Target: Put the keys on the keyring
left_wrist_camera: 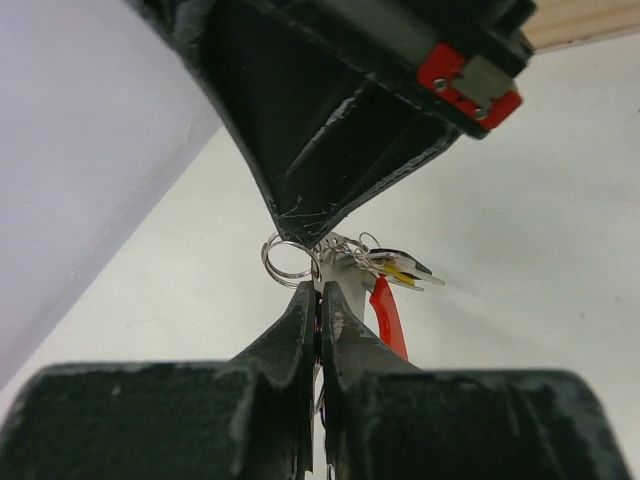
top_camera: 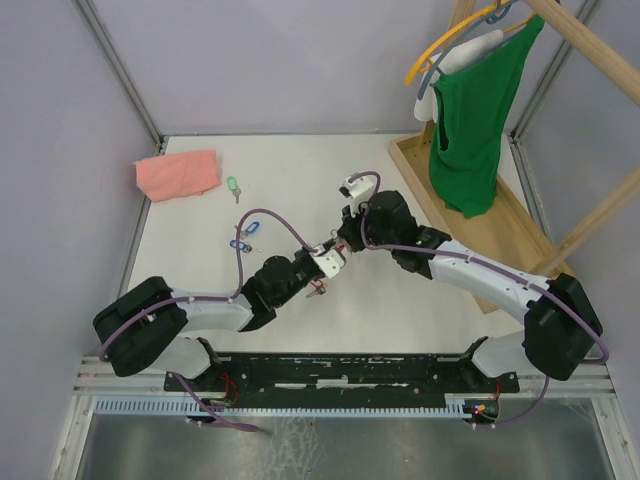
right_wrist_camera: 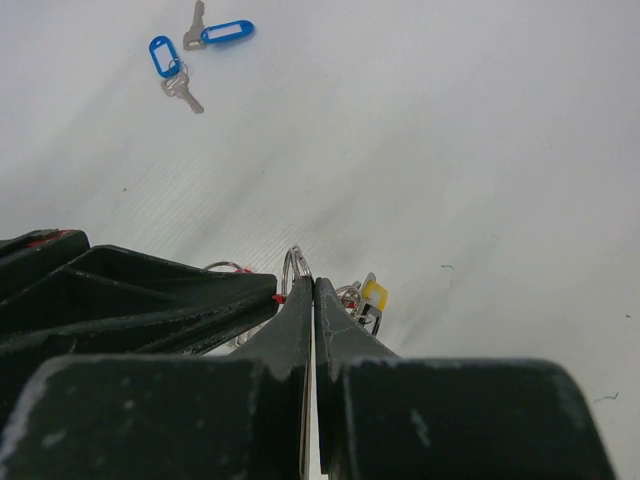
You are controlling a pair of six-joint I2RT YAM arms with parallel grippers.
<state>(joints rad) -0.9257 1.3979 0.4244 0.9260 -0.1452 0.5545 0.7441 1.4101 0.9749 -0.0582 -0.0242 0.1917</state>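
Keys outstanding: blue keys (right_wrist_camera: pixel 165 58) and green key (top_camera: pixel 232 185) lie well apart from the keyring (left_wrist_camera: pixel 388 315), clamped tight by left gripper (left_wrist_camera: pixel 318 290) and right gripper (right_wrist_camera: pixel 312 285).

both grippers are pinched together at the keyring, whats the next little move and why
Probably a brief opening of the left gripper to take a new grip, while the right gripper holds. Both are shut, tip to tip, on the keyring, so the right one should not open yet. The two blue keys lie apart on the table.
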